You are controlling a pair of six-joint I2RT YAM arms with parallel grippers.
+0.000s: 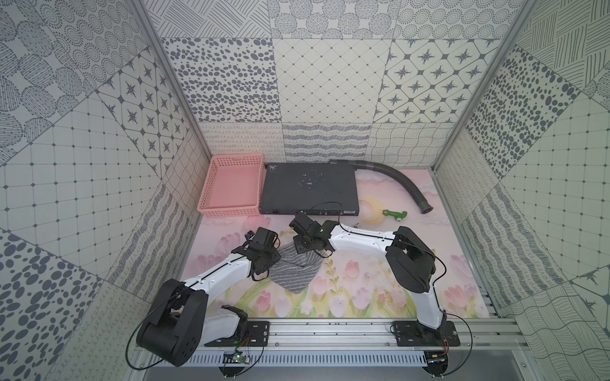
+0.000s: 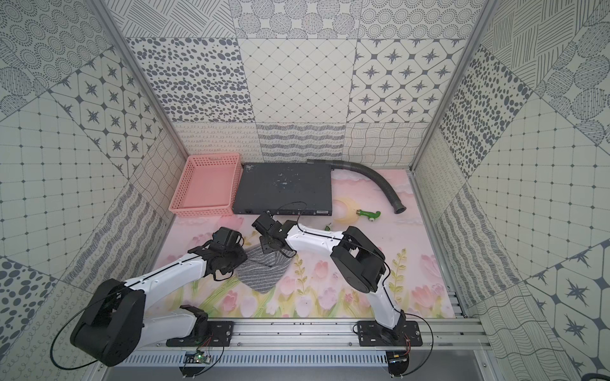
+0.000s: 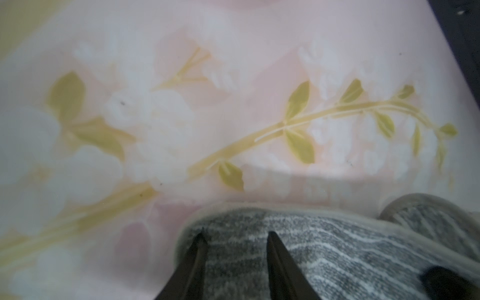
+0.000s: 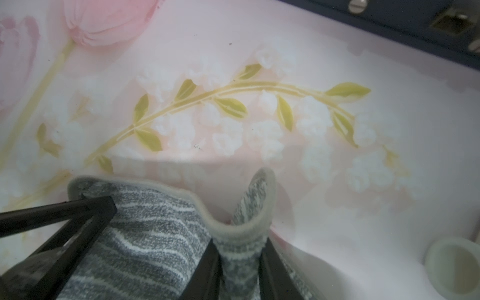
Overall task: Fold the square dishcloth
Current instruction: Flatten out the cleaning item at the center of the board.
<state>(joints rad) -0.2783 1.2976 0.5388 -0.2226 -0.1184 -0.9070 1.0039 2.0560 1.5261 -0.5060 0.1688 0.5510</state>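
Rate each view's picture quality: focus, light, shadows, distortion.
Left wrist view: soft all over, floral mat smeared, only the dishcloth weave half readable. Right wrist view: sharper, stripes crisp, a faint shadow on the floral mat just beyond the dishcloth. Both top views: even light, no glare, frame posts splay outward as through a wide lens.

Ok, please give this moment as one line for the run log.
task: fold dishcloth | left gripper: on dishcloth corner, grip unclear | right gripper: closing on dishcloth edge | fold: not yet made
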